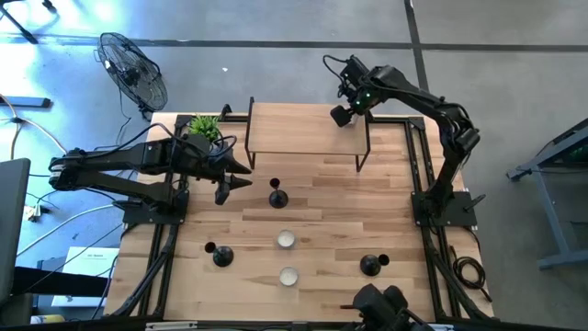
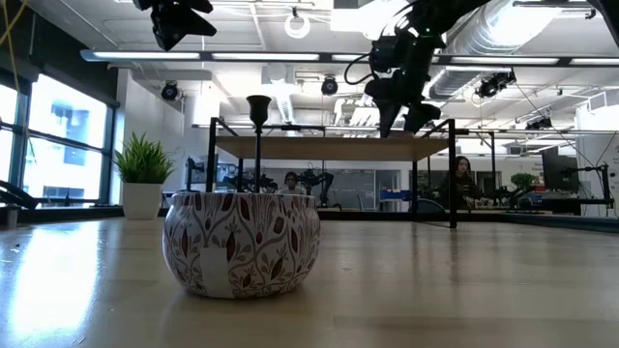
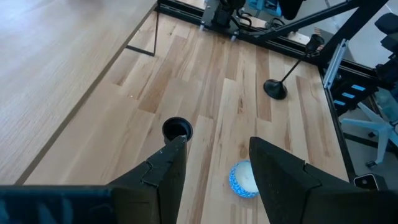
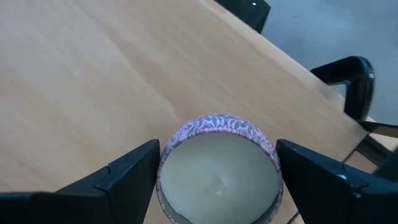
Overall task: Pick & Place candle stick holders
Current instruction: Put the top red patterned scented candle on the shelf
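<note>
- Tealight cup (image 2: 241, 244): white wall with dark red leaf pattern.
- Held cup (image 4: 217, 167): purple-and-white patterned rim, pale wax.
- Candle stick holders (image 1: 277, 196): black.
- Table (image 1: 322, 207): light wood planks.
- Plant (image 2: 143, 160): green, white pot.

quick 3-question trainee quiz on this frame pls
1. How many black holders stand on the table?
2. True or false: the left gripper grips a holder.
3. The right gripper, holding a candle, is over: A) the plant B) the raised shelf C) the fan
Key: 1. three; 2. false, it is open and empty; 3. B
</note>
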{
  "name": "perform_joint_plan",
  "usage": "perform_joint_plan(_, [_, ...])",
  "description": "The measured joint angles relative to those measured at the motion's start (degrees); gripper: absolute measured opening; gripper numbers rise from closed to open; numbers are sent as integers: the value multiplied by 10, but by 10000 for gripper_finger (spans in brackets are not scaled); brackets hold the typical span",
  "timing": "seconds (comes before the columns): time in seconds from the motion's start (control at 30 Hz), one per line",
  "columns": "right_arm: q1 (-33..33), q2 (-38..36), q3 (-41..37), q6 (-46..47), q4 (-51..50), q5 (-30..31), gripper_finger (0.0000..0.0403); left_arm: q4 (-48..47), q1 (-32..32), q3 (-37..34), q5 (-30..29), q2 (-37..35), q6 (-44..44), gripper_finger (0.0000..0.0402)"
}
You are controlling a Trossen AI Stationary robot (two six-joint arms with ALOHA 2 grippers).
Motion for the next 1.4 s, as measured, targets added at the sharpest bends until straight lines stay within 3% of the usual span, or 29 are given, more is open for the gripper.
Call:
perform_joint_plan(0.53, [0,0,0,-39,-1,25,312,0,0,0,-1,0,0,173])
perform_joint_plan(1.4, [0,0,0,-26,4,24,312,0,0,0,-3,0,0,173])
